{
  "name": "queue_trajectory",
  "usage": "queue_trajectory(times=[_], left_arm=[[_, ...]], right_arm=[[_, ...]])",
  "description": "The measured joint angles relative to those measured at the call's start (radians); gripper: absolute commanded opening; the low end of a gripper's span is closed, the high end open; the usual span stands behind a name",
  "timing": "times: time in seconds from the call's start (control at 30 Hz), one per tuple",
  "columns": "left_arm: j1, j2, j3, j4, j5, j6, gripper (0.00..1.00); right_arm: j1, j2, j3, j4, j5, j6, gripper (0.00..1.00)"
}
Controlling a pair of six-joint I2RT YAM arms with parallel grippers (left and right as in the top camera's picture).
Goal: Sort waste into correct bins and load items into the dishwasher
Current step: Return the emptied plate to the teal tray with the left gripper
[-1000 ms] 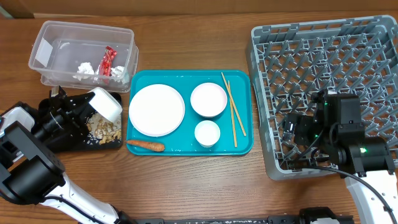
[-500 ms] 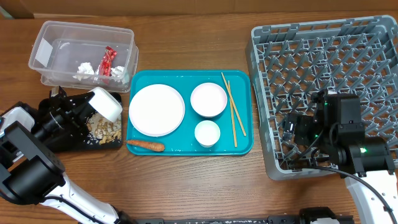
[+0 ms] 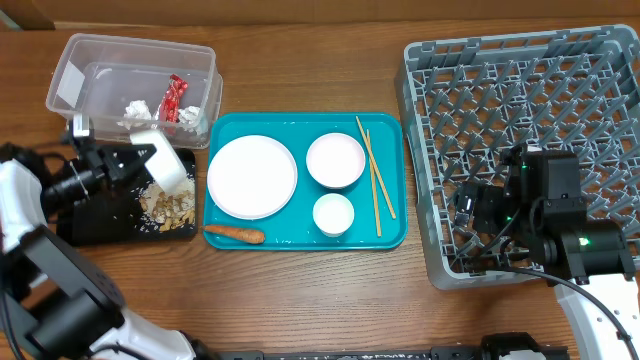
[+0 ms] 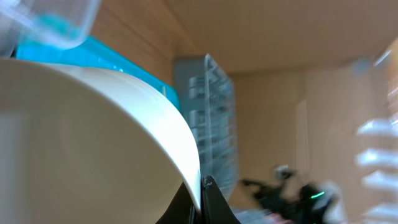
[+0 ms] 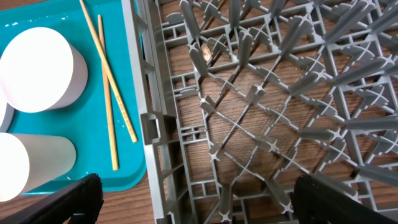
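Note:
My left gripper (image 3: pixel 143 160) is shut on the rim of a white bowl (image 3: pixel 167 167), held tipped over the black tray (image 3: pixel 90 226) where pale food scraps (image 3: pixel 166 205) lie. In the left wrist view the bowl (image 4: pixel 93 137) fills the lower left of the frame, its rim pinched between the fingertips (image 4: pixel 210 202). The clear tub (image 3: pixel 75 60) holds a red wrapper (image 3: pixel 176 100) and two paper balls (image 3: pixel 136 110). On the teal tray (image 3: pixel 390 235) sit a plate (image 3: pixel 251 176), a bowl (image 3: pixel 335 160), a cup (image 3: pixel 333 214), chopsticks (image 3: pixel 375 180) and a carrot (image 3: pixel 234 234). My right gripper (image 3: pixel 468 215) stands open over the grey dish rack's (image 3: pixel 520 110) front left corner.
The right wrist view looks down on the rack's pegs (image 5: pixel 249 106), the teal tray's right edge (image 5: pixel 127 62), the chopsticks (image 5: pixel 109 81), the bowl (image 5: pixel 40 68) and the cup (image 5: pixel 25 165). Bare wooden table (image 3: pixel 320 300) lies in front of the tray.
My left arm has lifted, and the held bowl has shifted slightly toward the tub and tipped steeper. The right arm has not moved.

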Motion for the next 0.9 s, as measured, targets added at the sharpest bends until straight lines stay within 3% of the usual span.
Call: queue_trajectory(times=[0.2, 0.37, 0.7, 0.9], left_arm=[[-0.188, -0.125, 0.022, 0.230, -0.269, -0.180, 0.04], [-0.396, -0.132, 0.022, 0.331, -0.537, -0.332, 0.04], [-0.806, -0.124, 0.022, 0.377, -1.012, -0.505, 0.04], [-0.924, -0.035, 0.022, 0.405, -1.210, -0.588, 0.04]], right_arm=[[0.000, 0.000, 0.000, 0.000, -0.001, 0.000, 1.00], [0.000, 0.000, 0.000, 0.000, 0.000, 0.000, 1.00], [0.000, 0.000, 0.000, 0.000, 0.000, 0.000, 1.00], [0.000, 0.000, 0.000, 0.000, 0.000, 0.000, 1.00]])
